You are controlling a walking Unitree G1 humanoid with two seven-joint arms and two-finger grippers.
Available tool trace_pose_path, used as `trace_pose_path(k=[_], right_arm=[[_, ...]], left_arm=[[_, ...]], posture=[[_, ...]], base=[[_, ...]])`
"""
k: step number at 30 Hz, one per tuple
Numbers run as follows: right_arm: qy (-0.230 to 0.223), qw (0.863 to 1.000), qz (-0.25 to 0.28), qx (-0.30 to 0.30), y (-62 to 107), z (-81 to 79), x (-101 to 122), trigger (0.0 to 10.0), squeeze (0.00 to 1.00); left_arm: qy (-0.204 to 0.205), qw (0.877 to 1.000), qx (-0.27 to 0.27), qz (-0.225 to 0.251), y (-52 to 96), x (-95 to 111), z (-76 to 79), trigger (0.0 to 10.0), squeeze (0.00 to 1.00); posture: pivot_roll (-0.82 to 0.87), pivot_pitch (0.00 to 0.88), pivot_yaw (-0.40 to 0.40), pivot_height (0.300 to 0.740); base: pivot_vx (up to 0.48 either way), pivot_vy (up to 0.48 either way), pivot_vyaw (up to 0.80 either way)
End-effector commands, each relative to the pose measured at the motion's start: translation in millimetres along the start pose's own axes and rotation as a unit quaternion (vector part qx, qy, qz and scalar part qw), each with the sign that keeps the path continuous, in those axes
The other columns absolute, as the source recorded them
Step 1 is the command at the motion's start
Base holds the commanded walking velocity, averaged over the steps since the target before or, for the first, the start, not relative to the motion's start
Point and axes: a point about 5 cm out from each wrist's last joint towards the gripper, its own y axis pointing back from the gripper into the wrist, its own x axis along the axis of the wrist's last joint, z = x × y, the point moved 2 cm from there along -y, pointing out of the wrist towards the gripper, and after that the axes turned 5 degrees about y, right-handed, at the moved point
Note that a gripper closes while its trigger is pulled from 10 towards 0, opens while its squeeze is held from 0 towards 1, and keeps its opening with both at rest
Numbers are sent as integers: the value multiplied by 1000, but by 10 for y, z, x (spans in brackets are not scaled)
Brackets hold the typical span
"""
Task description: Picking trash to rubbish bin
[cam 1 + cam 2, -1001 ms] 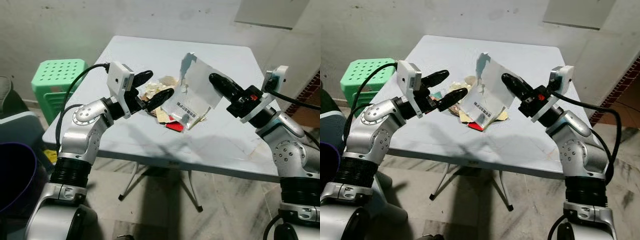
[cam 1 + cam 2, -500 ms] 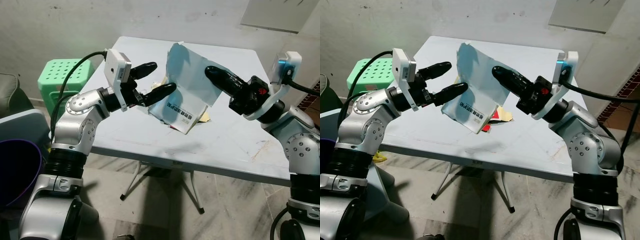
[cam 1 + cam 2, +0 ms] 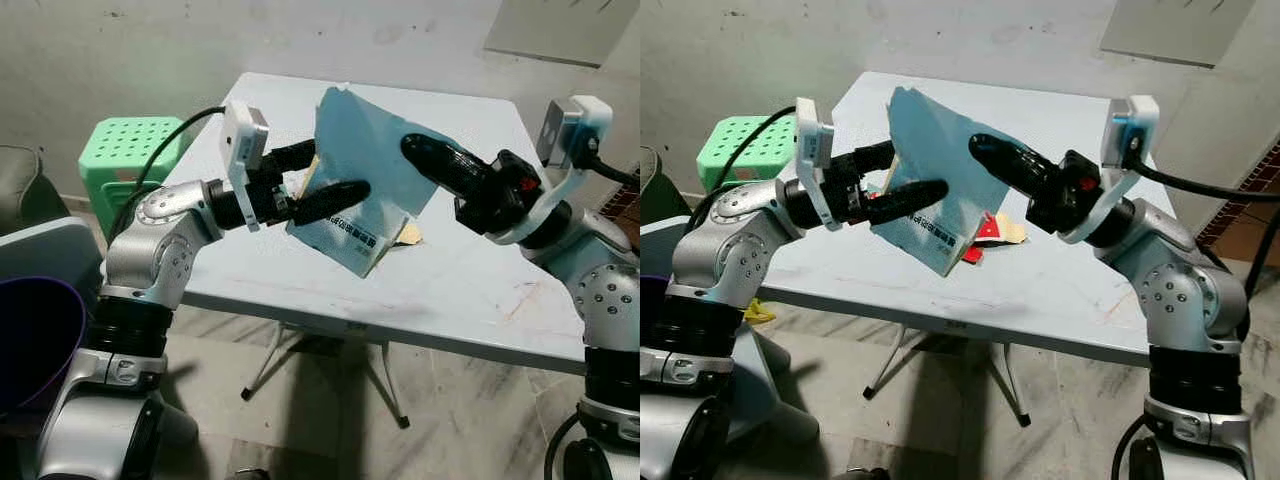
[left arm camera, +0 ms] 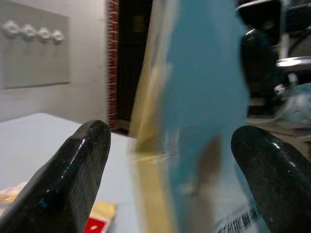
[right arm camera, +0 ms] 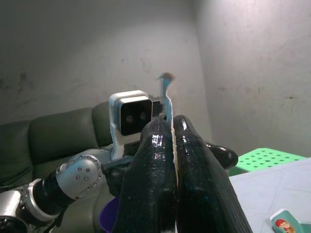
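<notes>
A pale blue mailer bag (image 3: 365, 165) hangs upright above the light desk (image 3: 470, 280), its upper right edge pinched in the right pincer (image 3: 418, 150), whose two black fingers are pressed together on it. The left pincer (image 3: 325, 178) straddles the bag's left edge with fingers apart, one finger (image 3: 335, 198) on the near face and the other largely hidden behind the sheet; whether either touches the bag cannot be told. Dark print sits on the bag's lower near face, too small and blurred to read. The bag hides much of the scrap pile (image 3: 995, 228) on the desk behind it: a red wrapper and tan paper pieces peek out at its lower right. In the left wrist view the bag is a soft blue-and-yellow blur between the fingertips. At far left a green perforated stool (image 3: 122, 150) stands beside the desk, and the rim of a dark purple bin (image 3: 35, 335) is cut off by the frame's left edge, near the robot's left side.
</notes>
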Motion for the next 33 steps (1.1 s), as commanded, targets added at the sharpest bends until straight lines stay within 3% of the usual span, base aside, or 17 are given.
trace_pose_path(k=[1,33], right_arm=[[16,999,7,29,-72,-77,99,10000,0],[9,1000,-20,18,76,3,10,10000,0]], left_arm=[[4,1000,-19,2,-8,48,51,0,0],[33,999,-25,2,89,97,80,0,0]], posture=[[-90,71,-51,740],[-83,65,-53,740]], base=[[0,0,0],[0,0,0]])
